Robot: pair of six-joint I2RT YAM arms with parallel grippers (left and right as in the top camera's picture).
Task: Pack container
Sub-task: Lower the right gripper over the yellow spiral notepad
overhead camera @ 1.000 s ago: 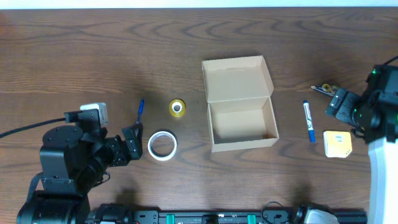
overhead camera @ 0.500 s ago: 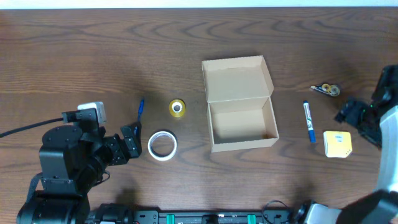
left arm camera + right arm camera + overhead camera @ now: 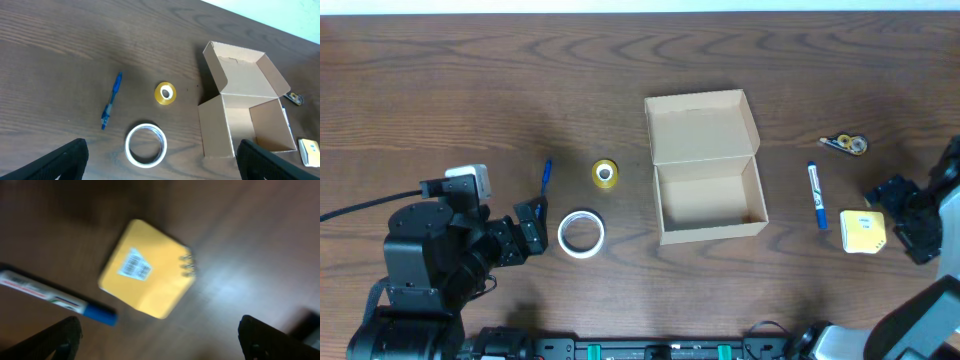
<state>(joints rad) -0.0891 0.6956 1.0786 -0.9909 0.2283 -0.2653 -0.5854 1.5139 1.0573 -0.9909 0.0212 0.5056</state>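
The container (image 3: pixel 712 232) is a tan cardboard box at the table's middle, open, its flap lid (image 3: pixel 700 126) folded back; nothing shows inside it. The left wrist view has the container (image 3: pixel 215 131) at right. My left gripper (image 3: pixel 532 231) is open, just left of a white tape ring (image 3: pixel 581 234). Its black fingers (image 3: pixel 62 161) frame the ring (image 3: pixel 145 145) in the wrist view. My right gripper (image 3: pixel 902 218) is open beside a yellow notepad (image 3: pixel 863 231). In the right wrist view the notepad (image 3: pixel 147 275) lies ahead of the gripper (image 3: pixel 160 342), apart from it.
A yellow tape roll (image 3: pixel 605 173) and a blue pen (image 3: pixel 546 177) lie left of the container. A blue-capped marker (image 3: pixel 816 195) and a small tape dispenser (image 3: pixel 846 143) lie to its right. The marker (image 3: pixel 55 297) lies next to the notepad.
My right arm has swung from beside the tape dispenser toward the table's near edge, to beside the yellow notepad. The left arm has stayed put.
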